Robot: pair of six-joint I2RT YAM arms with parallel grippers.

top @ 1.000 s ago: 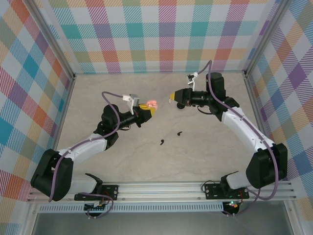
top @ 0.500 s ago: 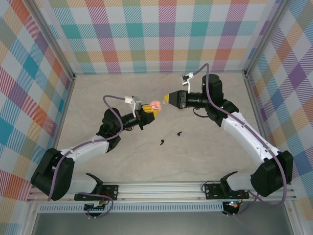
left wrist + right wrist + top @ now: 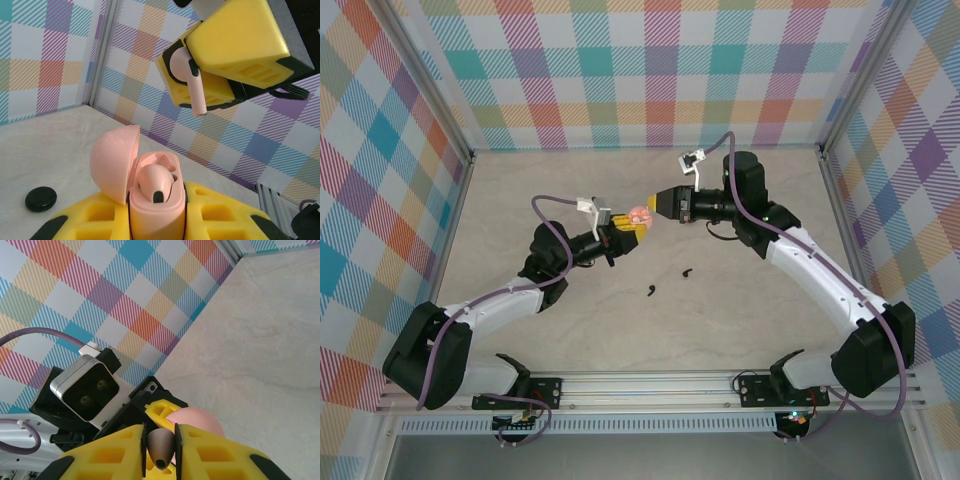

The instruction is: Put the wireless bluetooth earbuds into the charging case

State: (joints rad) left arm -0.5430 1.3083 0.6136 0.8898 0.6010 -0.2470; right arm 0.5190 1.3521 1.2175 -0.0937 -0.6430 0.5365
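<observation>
"Looking down from the overhead camera first, what has just changed?"

"The right arm's fingers [image 3: 660, 204] have slid leftward and now sit just beside the charging case [image 3: 640, 213]. The left arm's fingers [image 3: 631, 230] hold that case raised above the desk [image 3: 520, 190]. A second ago a clear gap lay between the two yellow tips. Half a second ago it had narrowed, and now it is almost gone. The left arm has barely shifted in that last half second. A black earbud [image 3: 650, 291] and a second black earbud [image 3: 687, 271] lie on the desk nearer the arm bases, well apart from both arms and unmoved."

"And from the left wrist camera?"

"The left arm's fingers are clamped on the pink case, which stands upright with its lid [image 3: 112, 162] swung open to the left. A seated earbud [image 3: 152, 184] already fills one well, and the hollow behind it looks free. Above and to the right, the right arm's fingers pinch a pink earbud [image 3: 194, 82], stem pointing down, not touching the case. A black disc [image 3: 41, 198] lies on the desk at lower left."

"And the right wrist camera?"

"Its own fingers press on the pink earbud [image 3: 161, 447], seen end-on, with the case lid [image 3: 196, 421] just beyond. I judge insertion is next: the bud needs lining up over the free well, then lowering."
</observation>
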